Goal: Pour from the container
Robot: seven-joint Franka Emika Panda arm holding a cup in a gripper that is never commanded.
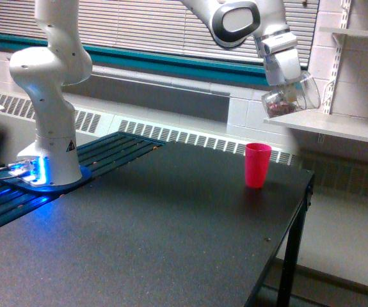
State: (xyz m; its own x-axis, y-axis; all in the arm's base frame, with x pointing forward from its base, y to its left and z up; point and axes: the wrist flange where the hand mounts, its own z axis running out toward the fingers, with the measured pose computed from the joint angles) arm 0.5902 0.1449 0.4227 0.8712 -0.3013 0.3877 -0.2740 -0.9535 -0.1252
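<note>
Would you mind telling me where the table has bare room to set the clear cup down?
Nearly all of the black table is bare, between the arm's base and the red cup. Only the base's corner is taken. The gripper holds the clear cup above.

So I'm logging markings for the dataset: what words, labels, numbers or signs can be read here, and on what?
No text can be read.
Arm base: a small yellow triangular warning sticker; its symbol is too small to make out.
Clear cup in the gripper: no label visible.
Red cup: plain, no print.
Table: no markings.
</note>
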